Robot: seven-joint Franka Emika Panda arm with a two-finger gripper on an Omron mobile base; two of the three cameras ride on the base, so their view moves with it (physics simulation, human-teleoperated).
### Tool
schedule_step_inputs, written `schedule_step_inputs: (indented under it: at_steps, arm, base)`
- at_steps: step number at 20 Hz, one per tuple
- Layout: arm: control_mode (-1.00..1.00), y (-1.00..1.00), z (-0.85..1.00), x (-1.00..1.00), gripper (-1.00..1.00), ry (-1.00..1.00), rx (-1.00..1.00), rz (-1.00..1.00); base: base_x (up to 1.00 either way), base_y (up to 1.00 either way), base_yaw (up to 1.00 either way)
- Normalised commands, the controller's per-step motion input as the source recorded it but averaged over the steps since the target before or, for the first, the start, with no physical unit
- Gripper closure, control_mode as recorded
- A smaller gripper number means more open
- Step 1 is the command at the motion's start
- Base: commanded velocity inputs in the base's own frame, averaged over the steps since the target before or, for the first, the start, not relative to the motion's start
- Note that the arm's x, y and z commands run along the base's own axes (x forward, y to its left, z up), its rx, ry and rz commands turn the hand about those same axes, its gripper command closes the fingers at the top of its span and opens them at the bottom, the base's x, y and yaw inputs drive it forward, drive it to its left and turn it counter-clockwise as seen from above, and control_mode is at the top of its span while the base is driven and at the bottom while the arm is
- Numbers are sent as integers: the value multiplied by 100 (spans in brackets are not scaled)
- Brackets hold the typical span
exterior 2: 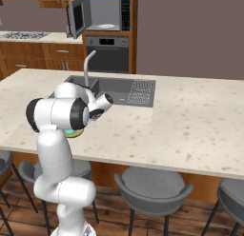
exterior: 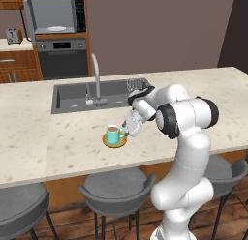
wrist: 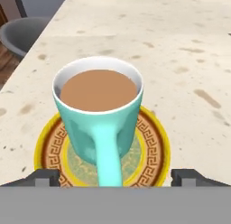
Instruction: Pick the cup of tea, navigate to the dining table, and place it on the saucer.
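Teal is the cup of tea [wrist: 97, 114] I see directly ahead of my gripper [wrist: 116, 177]; it stands upright on the saucer [wrist: 151, 144] on the dining table [wrist: 189, 65]. Both finger tips [wrist: 43, 177] are spread wide, one on each side of the cup handle, and they hold nothing.

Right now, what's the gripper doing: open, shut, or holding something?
Gripper: open, holding nothing; jaws stand wide on either side of the handle of the teal cup of brown tea, which sits on the round yellow patterned saucer.
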Motion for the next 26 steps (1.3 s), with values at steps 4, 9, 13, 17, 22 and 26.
schedule_step_inputs:
  at_steps: [4,9,13,17,22,26]
  arm:
    - [-100,-16,71,-27,-100,-17,15,0]
    - [-100,-24,88,-51,-100,-7,16,0]
    - [-100,-26,96,-88,-100,0,16,0]
    - [-100,-25,88,-100,-100,2,14,-3]
    - [-100,-21,70,-100,-100,13,9,-6]
    - [-100,-23,51,-100,-100,21,4,-13]
  base:
    - [0,0,0]
    - [0,0,0]
    - [0,0,0]
    - [0,0,0]
    - [0,0,0]
    - [0,0,0]
